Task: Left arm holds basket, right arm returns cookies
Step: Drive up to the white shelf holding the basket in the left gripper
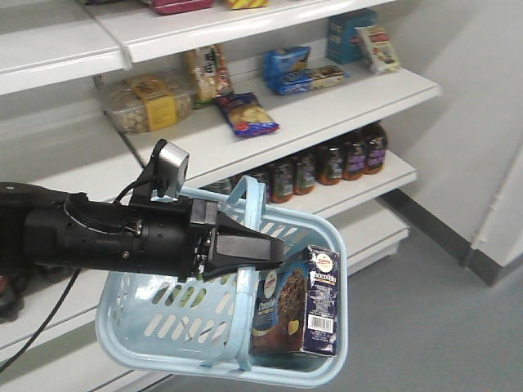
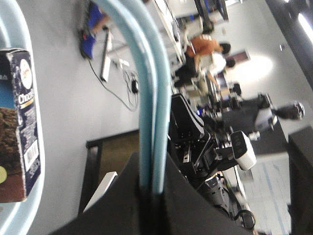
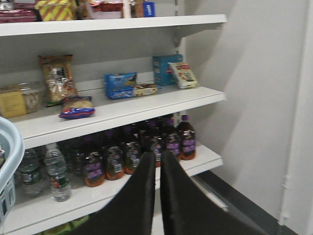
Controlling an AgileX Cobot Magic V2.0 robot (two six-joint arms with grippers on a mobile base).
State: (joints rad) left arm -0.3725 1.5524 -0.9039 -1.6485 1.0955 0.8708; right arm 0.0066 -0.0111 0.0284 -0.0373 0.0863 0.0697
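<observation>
In the basket (image 1: 327, 224), upright cookies (image 1: 298, 306); left claw (image 1: 276, 248) tight on its handles (image 1: 245, 192), right claw (image 3: 158, 157) clenched.

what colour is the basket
The basket is light blue, clearest in the exterior front-facing view.

Store fixture as I see it: white metal shelves (image 1: 327, 106) in tiers along the back, carrying assorted snack packets (image 3: 122, 85). Dark brown glass bottles (image 1: 343, 159) line a lower tier. To the right is a plain pale grey wall (image 1: 458, 49), with a dark skirting strip (image 1: 425, 223) at its foot. The smooth grey floor (image 1: 425, 327) is evenly lit. Left wrist view: a bright glare patch (image 2: 259, 66) on a far wall.
</observation>
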